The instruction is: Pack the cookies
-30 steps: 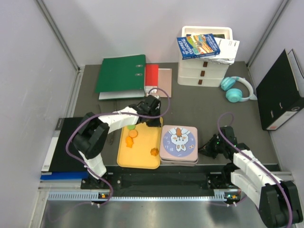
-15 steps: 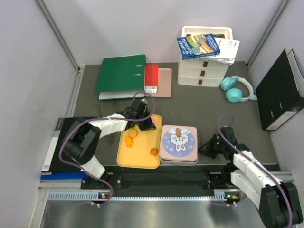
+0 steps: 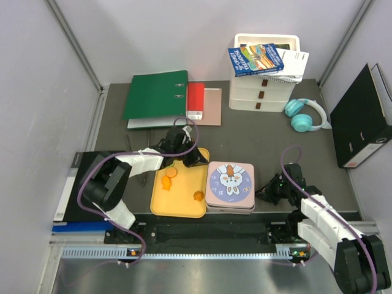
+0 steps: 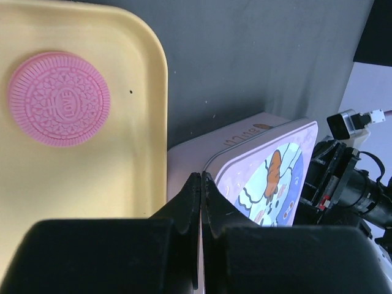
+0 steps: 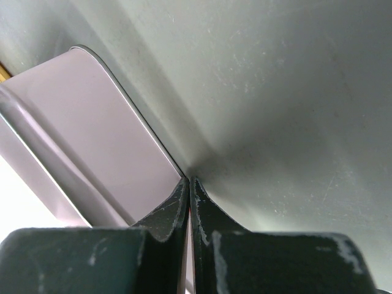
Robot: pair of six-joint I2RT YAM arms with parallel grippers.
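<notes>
On the yellow tray [image 3: 184, 207] lie orange cookies: a round one [image 3: 171, 173], a small one [image 3: 166, 184] and a flower-shaped one [image 3: 198, 196]. A pink round cookie [image 4: 59, 98] lies flat on the tray [image 4: 92, 177] in the left wrist view. My left gripper [image 3: 197, 162] hangs over the tray's far right corner, shut with nothing in it [image 4: 202, 178]. The pink tin with a rabbit lid [image 3: 231, 184] stands closed to the right of the tray. My right gripper [image 3: 267, 192] is shut and empty, low on the table beside the tin's right wall [image 5: 92, 122].
A green binder [image 3: 156, 95], a red booklet [image 3: 195, 98] and white drawers [image 3: 263, 92] with books on top stand at the back. Teal headphones [image 3: 304, 115] and a black binder [image 3: 362, 116] are at the right. A black pad [image 3: 79, 184] lies left.
My left gripper has risen a little over the tray's far right corner and its jaws have stayed shut. The right arm has not moved.
</notes>
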